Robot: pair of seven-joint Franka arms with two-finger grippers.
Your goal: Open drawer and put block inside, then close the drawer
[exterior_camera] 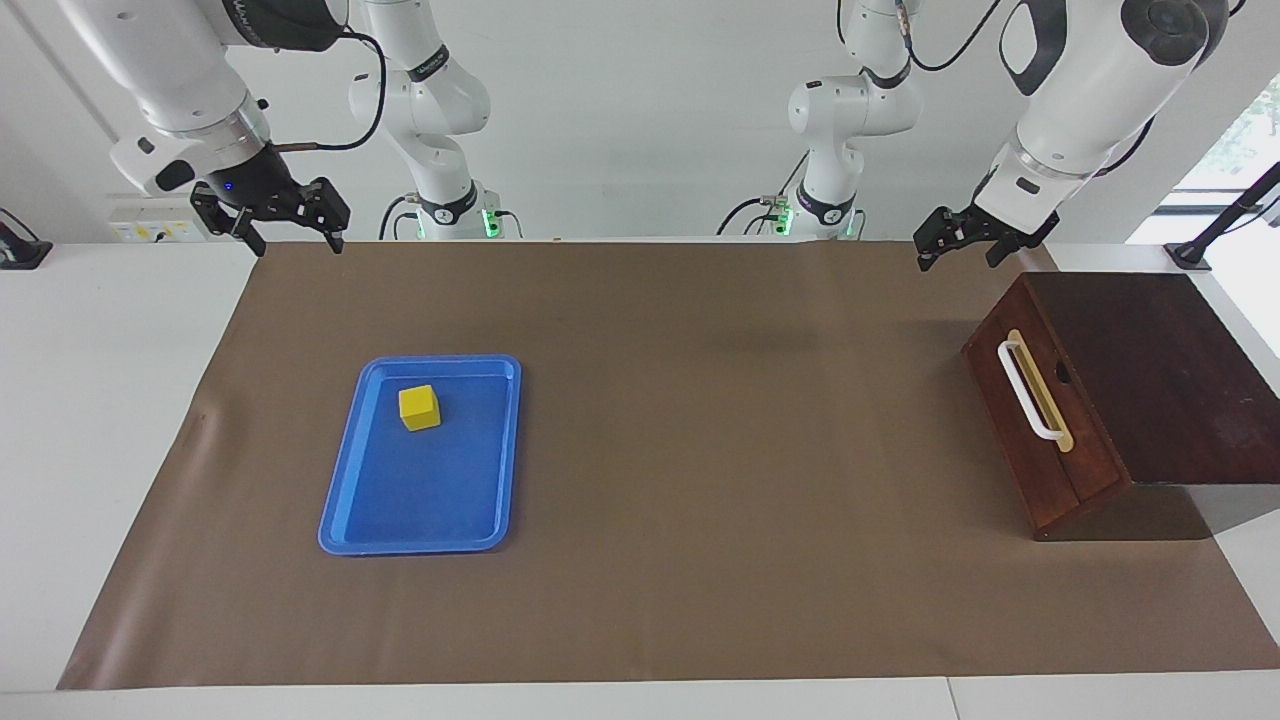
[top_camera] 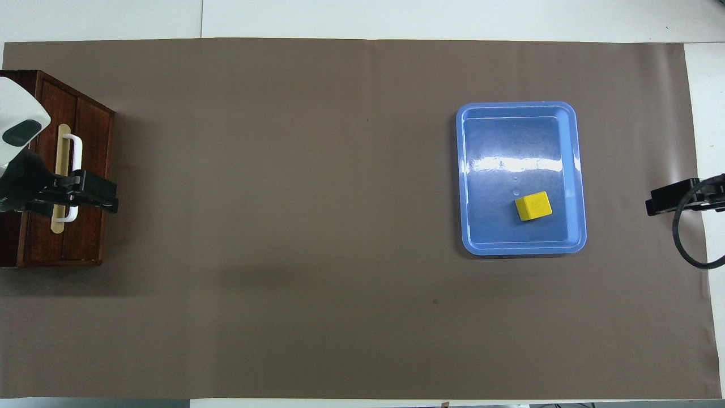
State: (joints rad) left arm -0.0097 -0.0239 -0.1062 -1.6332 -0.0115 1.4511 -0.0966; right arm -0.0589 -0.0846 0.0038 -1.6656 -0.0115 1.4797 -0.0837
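Note:
The dark reddish-brown drawer [exterior_camera: 1045, 420] stands shut at the left arm's end of the table, its white bar handle [exterior_camera: 1030, 390] facing the table's middle. It also shows in the overhead view [top_camera: 90, 141]. The yellow block [exterior_camera: 419, 407] lies in the blue tray [exterior_camera: 420, 500], in the half nearer to the robots; the block [top_camera: 533, 205] and the tray [top_camera: 510, 136] also show from overhead. My left gripper [exterior_camera: 957, 256] is open and empty, raised over the drawer's front at the handle's robot-side end [top_camera: 107, 195]. My right gripper [exterior_camera: 296, 243] is open and empty, raised over the mat's edge [top_camera: 657, 204].
A brown mat [exterior_camera: 700, 450] covers most of the table. The white table top [exterior_camera: 100, 400] shows at both ends. The arms' bases [exterior_camera: 450, 200] stand at the table's robot-side edge.

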